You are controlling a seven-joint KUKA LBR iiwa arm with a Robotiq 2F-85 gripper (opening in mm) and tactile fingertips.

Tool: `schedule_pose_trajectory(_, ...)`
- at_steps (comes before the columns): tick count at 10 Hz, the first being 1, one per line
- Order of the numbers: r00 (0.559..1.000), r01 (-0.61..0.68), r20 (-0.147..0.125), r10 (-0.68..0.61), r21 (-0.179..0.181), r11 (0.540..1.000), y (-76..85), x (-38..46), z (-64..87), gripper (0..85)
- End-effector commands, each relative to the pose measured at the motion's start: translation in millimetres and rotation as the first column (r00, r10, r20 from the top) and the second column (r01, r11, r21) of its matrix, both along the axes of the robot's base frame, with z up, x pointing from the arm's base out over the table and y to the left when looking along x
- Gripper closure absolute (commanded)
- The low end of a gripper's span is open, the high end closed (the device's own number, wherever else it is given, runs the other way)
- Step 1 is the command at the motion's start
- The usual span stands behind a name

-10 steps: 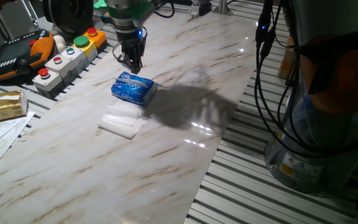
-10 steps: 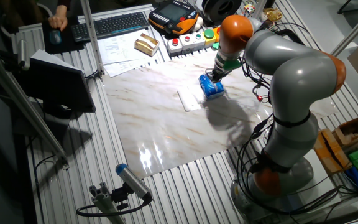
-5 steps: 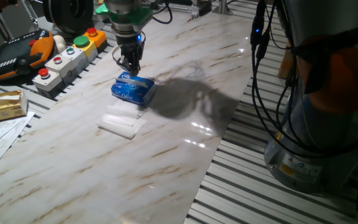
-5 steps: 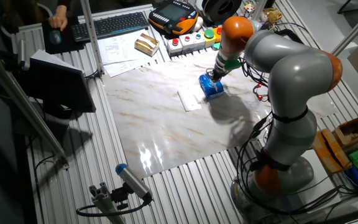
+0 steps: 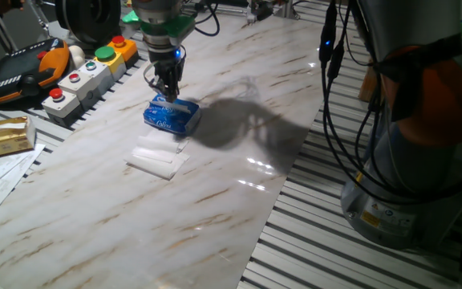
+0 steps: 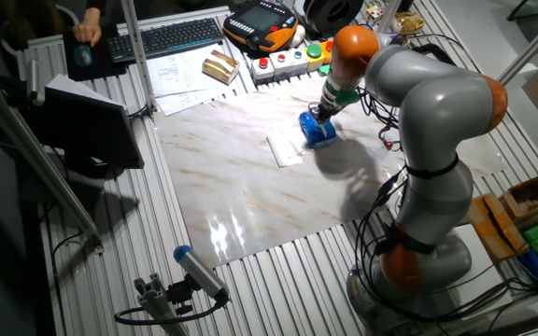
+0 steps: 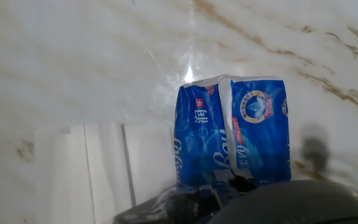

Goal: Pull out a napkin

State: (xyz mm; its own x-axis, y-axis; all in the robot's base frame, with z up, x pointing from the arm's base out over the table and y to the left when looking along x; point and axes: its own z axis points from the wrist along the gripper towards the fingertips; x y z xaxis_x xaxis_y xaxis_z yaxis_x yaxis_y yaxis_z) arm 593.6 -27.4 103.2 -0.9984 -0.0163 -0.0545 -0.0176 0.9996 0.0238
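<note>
A blue tissue pack (image 5: pixel 171 116) (image 6: pixel 320 132) (image 7: pixel 235 134) with white lettering lies on the marble board. My gripper (image 5: pixel 169 92) (image 6: pixel 318 116) (image 7: pixel 232 180) stands straight above it. Its fingertips are drawn together and touch the pack's top at the middle seam. No tissue shows between them. White napkin sheets (image 5: pixel 157 156) (image 6: pixel 285 149) (image 7: pixel 104 168) lie flat on the board, right beside the pack on the side away from the gripper.
A button box (image 5: pixel 87 76) with red and green buttons and an orange teach pendant (image 5: pixel 22 72) sit behind the pack. A small gold box (image 5: pixel 6 135) and papers lie at the left. A keyboard (image 6: pixel 171 37) is further back. The robot base (image 6: pixel 418 261) stands beside the board.
The gripper has come down a little onto the pack's top, and its fingers have stayed shut. The pack and the flat white sheets have not moved.
</note>
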Motion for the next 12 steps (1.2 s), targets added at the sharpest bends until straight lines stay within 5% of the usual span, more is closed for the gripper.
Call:
schedule_pose_trajectory(1,1.0,-0.001,0.0,0.001,0.0,1.0,-0.7,0.4,-1.0,84.3)
schedule_pose_trajectory(7,1.0,-0.011,-0.004,0.011,0.002,1.0,-4.4,5.4,-12.8,84.3)
schedule_pose_trajectory(9,1.0,-0.023,-0.017,0.024,0.03,0.999,-7.6,7.2,-12.7,81.7)
schedule_pose_trajectory(11,1.0,-0.011,-0.006,0.011,0.016,1.0,-7.1,7.1,-11.1,52.3)
schedule_pose_trajectory(12,1.0,-0.009,0.003,0.009,0.013,1.0,-7.0,7.2,-12.0,45.7)
